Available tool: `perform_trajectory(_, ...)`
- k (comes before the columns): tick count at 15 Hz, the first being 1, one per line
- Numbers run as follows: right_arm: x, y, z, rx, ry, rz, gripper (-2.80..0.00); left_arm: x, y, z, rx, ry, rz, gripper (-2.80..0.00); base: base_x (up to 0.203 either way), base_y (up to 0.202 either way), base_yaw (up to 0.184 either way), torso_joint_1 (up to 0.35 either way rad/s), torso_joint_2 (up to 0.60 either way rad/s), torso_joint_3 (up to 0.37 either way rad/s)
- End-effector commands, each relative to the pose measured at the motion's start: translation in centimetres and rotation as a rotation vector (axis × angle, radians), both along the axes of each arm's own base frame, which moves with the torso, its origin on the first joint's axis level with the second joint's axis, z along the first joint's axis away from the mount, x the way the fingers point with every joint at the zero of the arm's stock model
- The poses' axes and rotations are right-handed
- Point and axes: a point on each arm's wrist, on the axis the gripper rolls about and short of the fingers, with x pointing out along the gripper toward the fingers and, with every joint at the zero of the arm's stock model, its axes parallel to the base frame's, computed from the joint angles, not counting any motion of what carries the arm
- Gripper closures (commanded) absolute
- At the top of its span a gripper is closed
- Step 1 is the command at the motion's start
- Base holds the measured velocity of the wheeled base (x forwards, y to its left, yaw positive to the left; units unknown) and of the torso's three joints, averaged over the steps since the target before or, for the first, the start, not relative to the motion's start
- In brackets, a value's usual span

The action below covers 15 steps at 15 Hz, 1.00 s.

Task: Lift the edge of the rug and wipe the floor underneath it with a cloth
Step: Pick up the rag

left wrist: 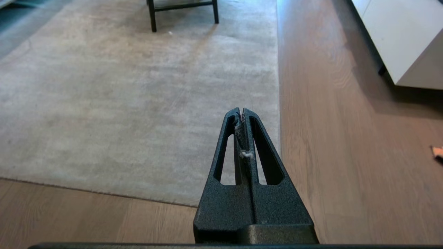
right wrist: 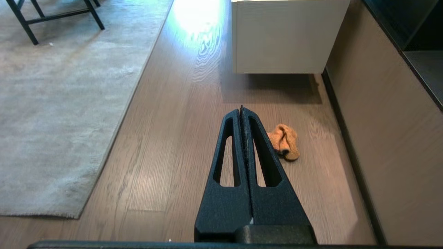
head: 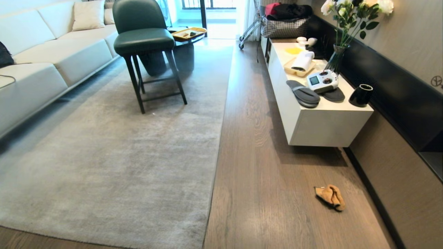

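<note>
Grippers come first: the left gripper [left wrist: 243, 112] has its fingers pressed together on nothing but a few stray fibres, hanging above the near right corner of the grey rug [left wrist: 138, 97]. The right gripper [right wrist: 241, 111] is likewise pinched flat and empty, high over the bare wood floor [right wrist: 166, 155], with the orange cloth [right wrist: 284, 141] lying just beyond and beside its tip. Neither arm shows in the head view.

Judging by this, the task has not begun: the rug edge [head: 217, 145] lies flat and the cloth [head: 331, 196] sits crumpled on the planks, well apart from the rug and nearer the dark skirting of the right wall. The next move probably calls for the right fingers to part and descend on the cloth, while the left goes down to the rug's border.

Room is fair: a wide strip of floor [head: 263, 166] runs between rug and white cabinet [head: 316, 124]. The green chair [head: 145, 45] stands far up the rug, out of the way.
</note>
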Motion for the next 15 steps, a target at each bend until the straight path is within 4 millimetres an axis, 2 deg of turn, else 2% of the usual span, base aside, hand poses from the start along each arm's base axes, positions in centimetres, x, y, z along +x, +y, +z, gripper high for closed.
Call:
perform_trajectory(1,0.01,0.0,0.0,0.0,0.001,0.0,0.0,0.0,0.0,0.02,-0.001,-0.002,0.0,0.0,0.0,0.0,0.0,0.027,0.06,0.051)
perform_trajectory(12,0.01,0.0,0.0,0.0,0.001,0.0,0.0,0.0,0.0,0.02,-0.002,-0.002,0.0,0.0,0.0,0.0,0.0,0.002,0.01,0.005)
perform_trajectory(15,0.01,0.0,0.0,0.0,0.001,0.0,0.0,0.0,0.0,0.02,-0.002,-0.002,0.0,0.0,0.0,0.0,0.0,0.002,0.0,-0.142)
